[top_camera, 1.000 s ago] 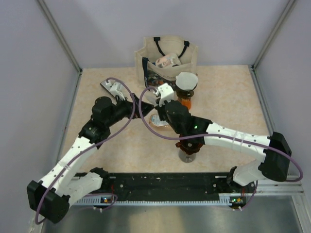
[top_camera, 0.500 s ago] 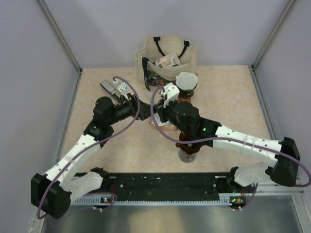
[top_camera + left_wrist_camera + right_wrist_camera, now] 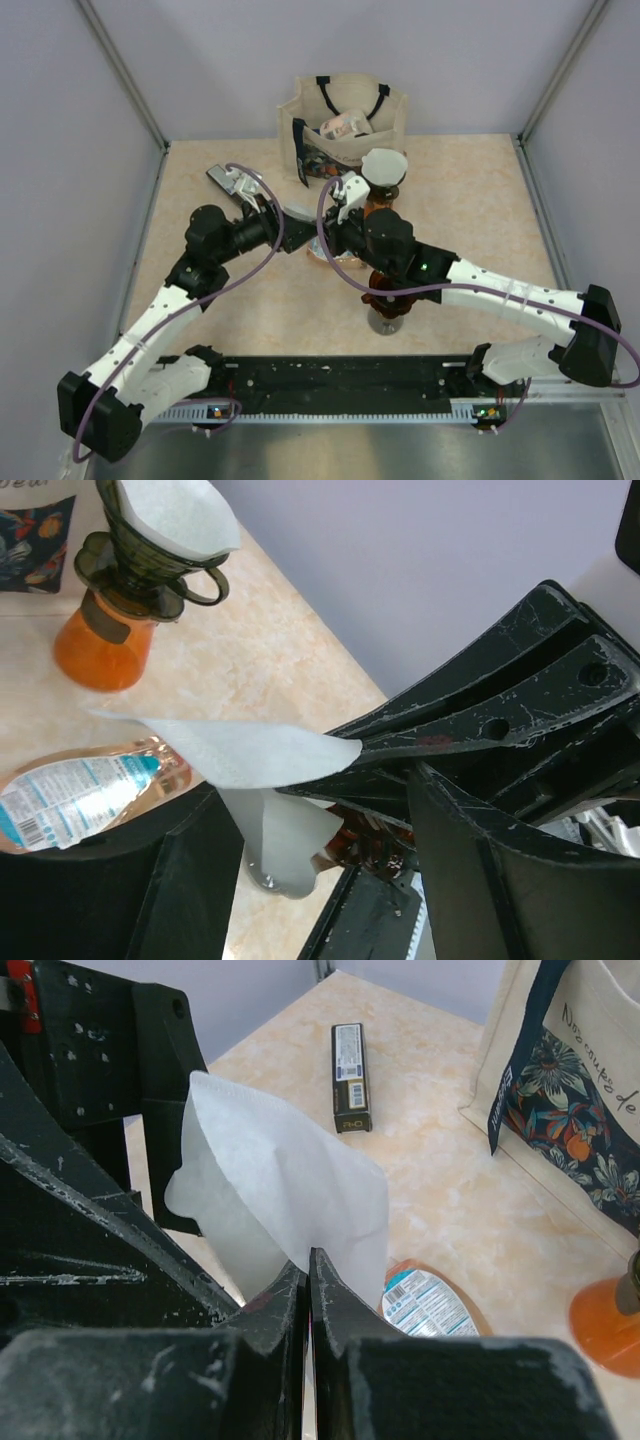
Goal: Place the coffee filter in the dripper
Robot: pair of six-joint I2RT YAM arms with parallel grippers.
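Left gripper is still partly open and right gripper is pinched shut, mid-frame in the top view. The dripper, upper left in the left wrist view, looks lined. Only the right gripper holds the filter; the left is still open around it.

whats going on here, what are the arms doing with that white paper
Both arms meet mid-table over a white coffee filter. The right tool is shut on its lower edge; the left tool is closing on a filter edge too, apparently the same one. It is not placed yet. The dripper on the orange carafe by the tote bag already holds a filter.
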